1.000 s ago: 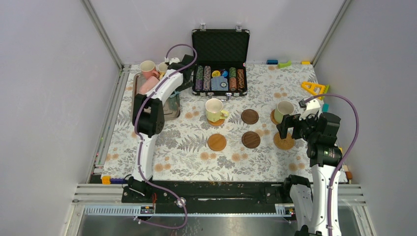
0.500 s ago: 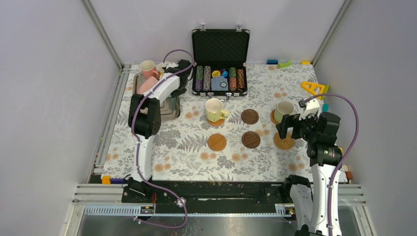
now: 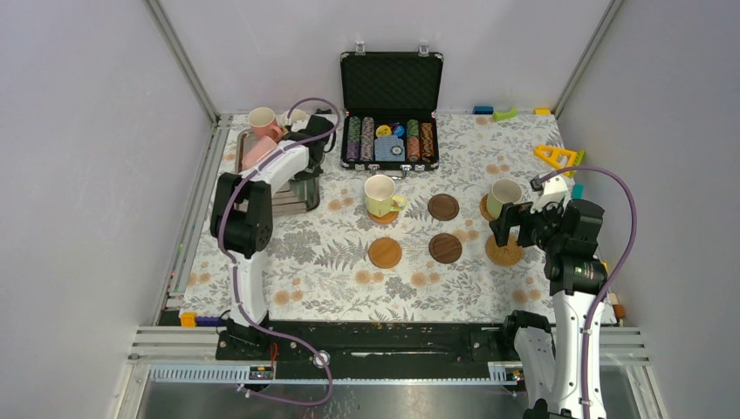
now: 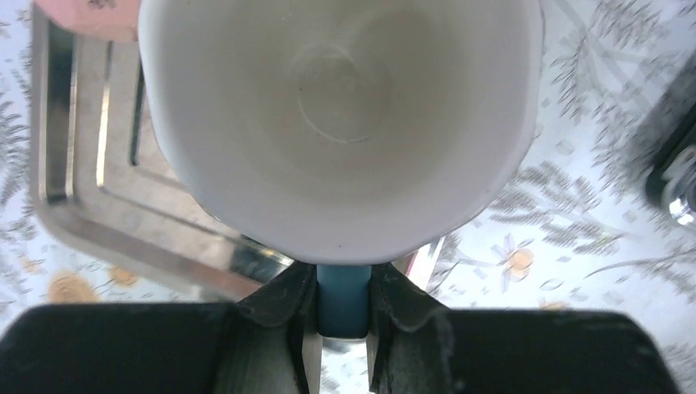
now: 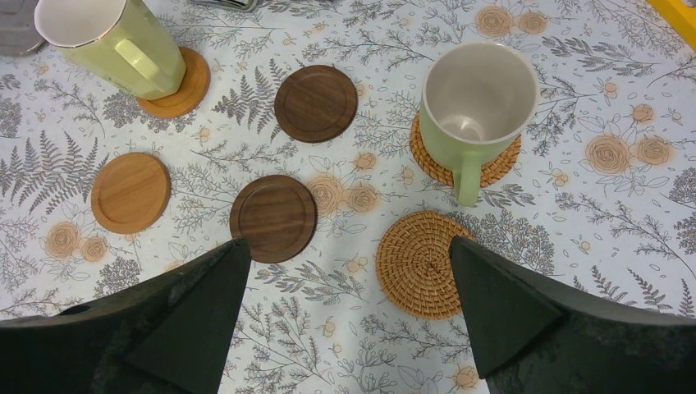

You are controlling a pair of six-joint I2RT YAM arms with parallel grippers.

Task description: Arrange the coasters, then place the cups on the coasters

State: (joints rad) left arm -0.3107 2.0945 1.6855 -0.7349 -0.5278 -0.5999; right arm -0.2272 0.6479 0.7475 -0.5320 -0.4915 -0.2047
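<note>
1. since the earlier frame, the left arm's elbow has swung toward the left wall, while its wrist has stayed over the far-left corner. the right arm, the seated cups and all the coasters lie as they did.
2. left gripper (image 4: 343,283): nearly closed, one finger pressed on each side of the blue handle (image 4: 343,308) of the light blue cup (image 4: 341,123). the cup's white, empty mouth faces the wrist camera.
3. below that cup: silver tray (image 4: 90,205). whether the cup's base touches it cannot be told.
4. on the tray, at its far-left corner: pink cup (image 3: 262,120), upright.
5. right gripper (image 5: 349,246): jaws spread wide, holding nothing, hanging above the floral table (image 3: 332,262).
6. under the right gripper's span: near dark brown coaster (image 5: 273,217) and bare woven coaster (image 5: 423,263), both uncovered.
7. just beyond the bare woven one: pale green cup (image 5: 476,94), upright on the second woven coaster (image 5: 501,168), handle toward the near edge.
8. toward the centre: far dark brown coaster (image 5: 316,103) and tan wood coaster (image 5: 130,191), both bare.
9. yellow cup (image 5: 115,37): upright on an orange-brown coaster (image 5: 185,90).
10. far centre: open black chip case (image 3: 390,109).
</note>
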